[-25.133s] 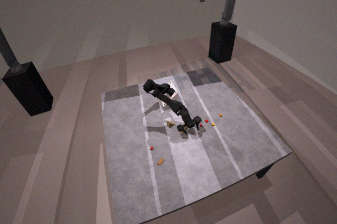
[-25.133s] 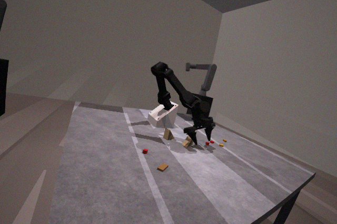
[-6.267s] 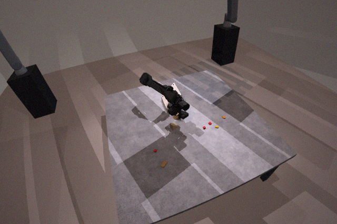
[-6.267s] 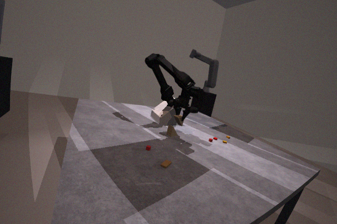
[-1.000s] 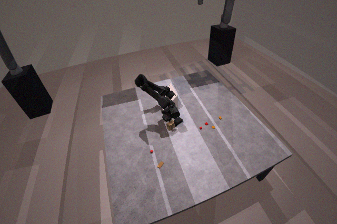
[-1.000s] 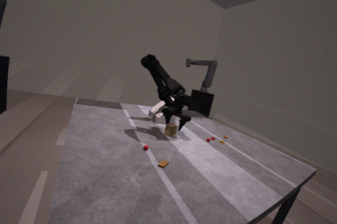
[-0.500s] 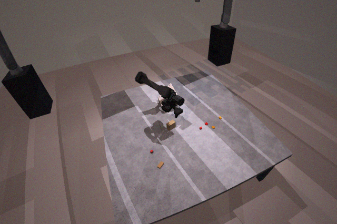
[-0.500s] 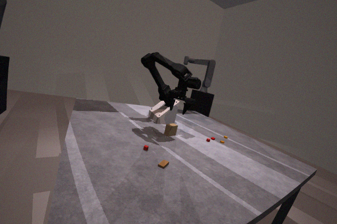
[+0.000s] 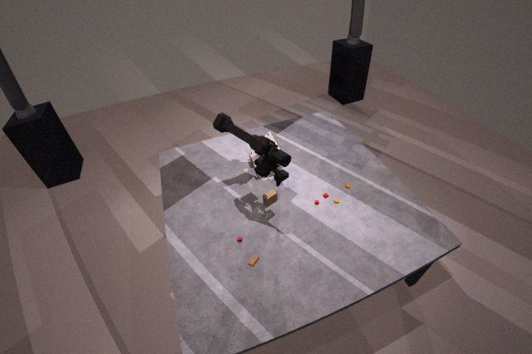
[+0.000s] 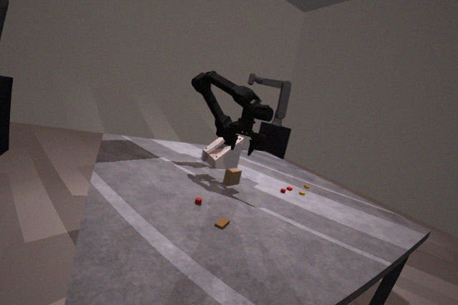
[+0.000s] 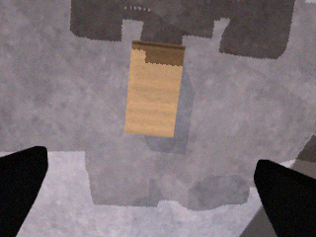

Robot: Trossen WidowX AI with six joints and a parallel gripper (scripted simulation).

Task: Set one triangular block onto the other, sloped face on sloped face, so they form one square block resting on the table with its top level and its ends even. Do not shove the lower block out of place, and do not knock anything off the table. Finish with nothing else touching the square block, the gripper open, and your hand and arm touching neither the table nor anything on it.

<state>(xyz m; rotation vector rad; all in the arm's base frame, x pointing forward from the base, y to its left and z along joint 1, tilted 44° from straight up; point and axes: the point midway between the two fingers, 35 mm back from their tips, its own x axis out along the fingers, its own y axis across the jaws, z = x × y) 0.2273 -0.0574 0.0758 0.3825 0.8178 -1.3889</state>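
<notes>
The two triangular blocks show together as one tan square block (image 9: 269, 198) (image 10: 232, 177) (image 11: 154, 94) standing on the table. Its top looks level and its ends look even; a thin dark line runs along one top edge in the wrist view. The seam between the sloped faces is too small to make out. My gripper (image 10: 242, 149) (image 11: 154, 164) is wide open and empty. It is raised above and behind the block, on the arm-base side, and touches neither the block nor the table.
A red cube (image 9: 239, 239) (image 10: 198, 201) and a flat orange-brown piece (image 9: 253, 260) (image 10: 222, 223) lie in front of the block. Several small red and yellow pieces lie to its right. The white arm base (image 10: 222, 153) is behind it on the grey table (image 9: 326, 264) (image 10: 155, 276).
</notes>
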